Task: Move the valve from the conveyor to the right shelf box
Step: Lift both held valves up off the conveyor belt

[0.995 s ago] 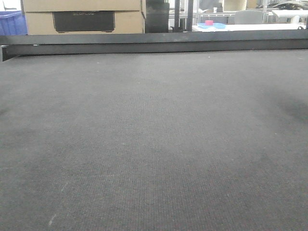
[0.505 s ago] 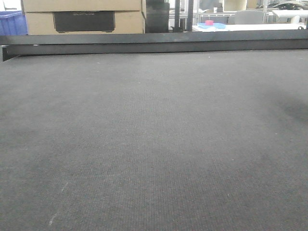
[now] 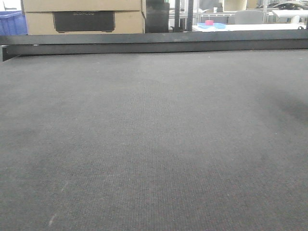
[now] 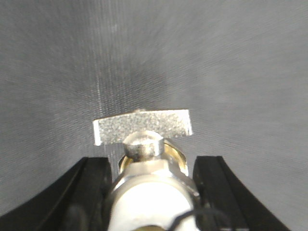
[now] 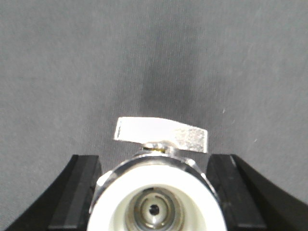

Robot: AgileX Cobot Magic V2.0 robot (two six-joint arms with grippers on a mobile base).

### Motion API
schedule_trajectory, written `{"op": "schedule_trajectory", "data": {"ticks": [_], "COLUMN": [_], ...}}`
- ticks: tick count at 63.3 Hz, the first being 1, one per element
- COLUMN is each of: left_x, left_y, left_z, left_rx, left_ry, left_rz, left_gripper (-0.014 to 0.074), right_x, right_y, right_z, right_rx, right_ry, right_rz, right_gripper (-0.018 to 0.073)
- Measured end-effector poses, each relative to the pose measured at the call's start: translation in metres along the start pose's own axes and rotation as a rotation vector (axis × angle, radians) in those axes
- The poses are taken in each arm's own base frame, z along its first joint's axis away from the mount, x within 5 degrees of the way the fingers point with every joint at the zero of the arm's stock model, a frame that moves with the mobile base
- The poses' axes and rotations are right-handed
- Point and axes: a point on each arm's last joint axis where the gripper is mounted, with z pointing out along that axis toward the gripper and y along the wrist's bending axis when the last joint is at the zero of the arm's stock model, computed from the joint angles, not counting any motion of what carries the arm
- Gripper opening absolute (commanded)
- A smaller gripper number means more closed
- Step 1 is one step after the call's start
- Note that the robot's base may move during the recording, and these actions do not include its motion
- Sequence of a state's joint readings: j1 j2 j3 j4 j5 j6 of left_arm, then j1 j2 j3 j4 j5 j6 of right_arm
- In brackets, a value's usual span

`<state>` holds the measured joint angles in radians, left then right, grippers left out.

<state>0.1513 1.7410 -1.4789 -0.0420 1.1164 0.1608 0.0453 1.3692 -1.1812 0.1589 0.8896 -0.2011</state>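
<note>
Beyond the conveyor point(image 3: 154, 144) and its black rail point(image 3: 154, 43), at eleven o'clock, a blue bin point(image 3: 10, 24) hides its contents. A cardboard box point(image 3: 130, 21) stands next to it, and at one o'clock a blue tray point(image 3: 219, 26) carries a pink block point(image 3: 209, 22). The left gripper point(image 4: 153, 166) has its jaws pinched tight on the valve point(image 4: 149, 190), lever at twelve o'clock. The right gripper point(image 5: 156, 161) clamps a second valve point(image 5: 156, 202) likewise. The front view matches half a second ago.

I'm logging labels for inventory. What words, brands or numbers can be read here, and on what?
Lettering on the dark panel of the tan cardboard box: too blurred to read.
Silvery metal valve in the left pincer: no markings visible.
White-capped silvery valve in the right pincer: none visible.
Dark grey woven belt: none.
</note>
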Motion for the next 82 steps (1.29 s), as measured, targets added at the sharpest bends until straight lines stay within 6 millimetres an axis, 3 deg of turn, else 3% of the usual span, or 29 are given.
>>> {"op": "schedule_trajectory", "data": {"ticks": [21,45,56,82], "left_x": [0.032,0.08,0.091,0.088], "left_y": [-0.009,-0.02,-0.023,-0.022], "left_z": [-0.109,-0.191,-0.21,-0.209], "left_rx": [-0.034,-0.06,-0.068,-0.07], "left_ry": [-0.283,-0.534,-0.628,-0.638], "left_rz": [0.009,0.013,0.012,0.012], "left_gripper": [-0.0111,-0.0111,-0.0111,-0.0111], "right_x": [-0.021,-0.034,-0.037,-0.036], "right_y": [0.003,0.01,0.012,0.012], "right_z": [-0.036,-0.107,-0.12,-0.12], "right_rx": [0.002,0.027,0.033,0.032], "right_ry": [-0.081,-0.316,-0.363,-0.356], "right_rz": [-0.019,-0.047,-0.053,-0.053], "right_gripper": [-0.0154,-0.0154,-0.0154,-0.0154]}}
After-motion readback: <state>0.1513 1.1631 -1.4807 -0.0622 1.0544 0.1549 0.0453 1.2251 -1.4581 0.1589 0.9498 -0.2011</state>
